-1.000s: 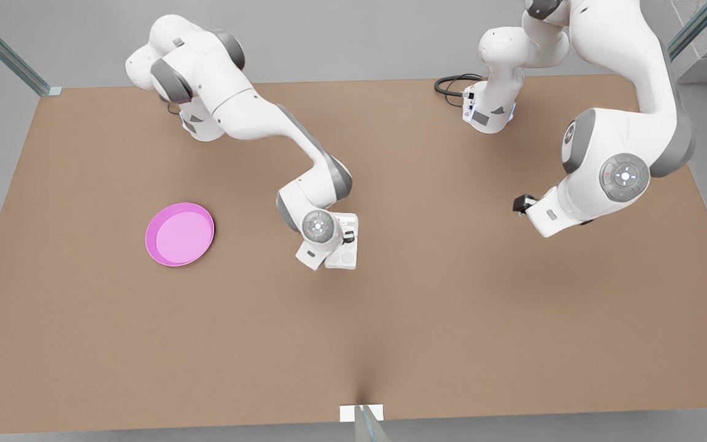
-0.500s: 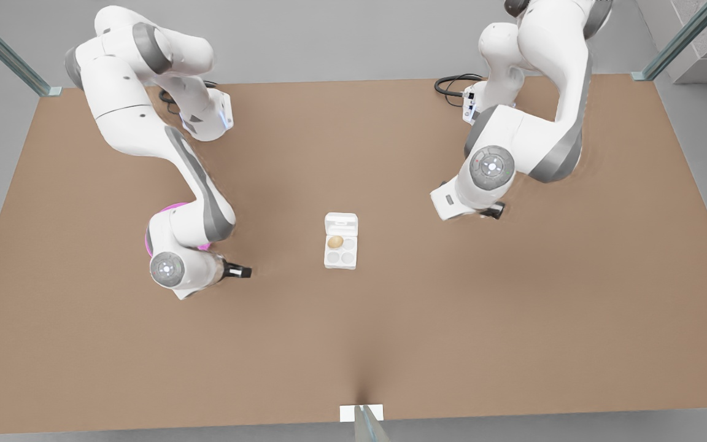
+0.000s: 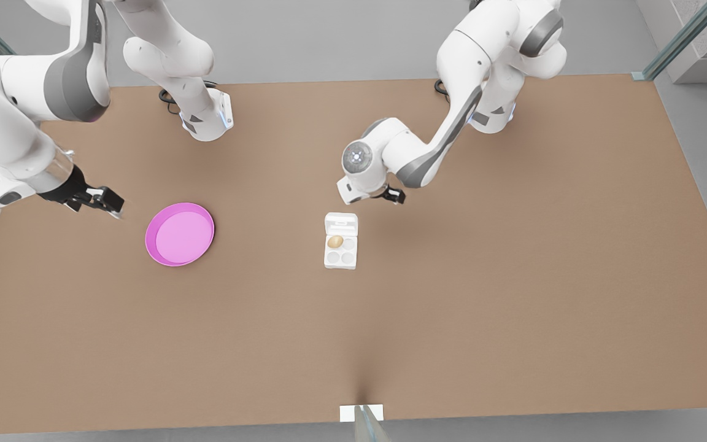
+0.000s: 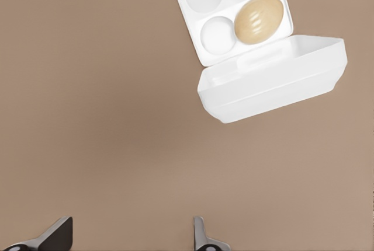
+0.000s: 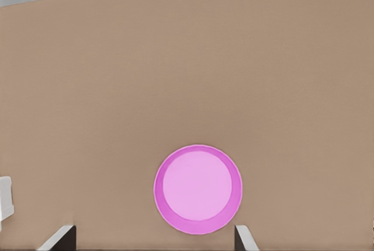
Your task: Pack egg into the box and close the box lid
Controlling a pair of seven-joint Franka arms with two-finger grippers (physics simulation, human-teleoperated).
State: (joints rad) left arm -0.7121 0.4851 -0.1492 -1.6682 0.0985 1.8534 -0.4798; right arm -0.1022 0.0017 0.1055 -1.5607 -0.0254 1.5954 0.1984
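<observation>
While the egg (image 3: 335, 242) sits in the box (image 3: 340, 254), the box lid (image 3: 341, 221) stands open.
Left tool (image 3: 395, 196), spread, hovers near; right tool (image 3: 99, 201), spread, waits by the plate (image 3: 180, 234). A hard push could slide the box.

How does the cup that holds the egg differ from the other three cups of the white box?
In the box, one cup holds the tan-brown egg; the other three cups are bare and white. The filled cup sits in the row next to the open box lid, on the front view's left; two empty cups lie in the farther row. All four look round and alike.
</observation>
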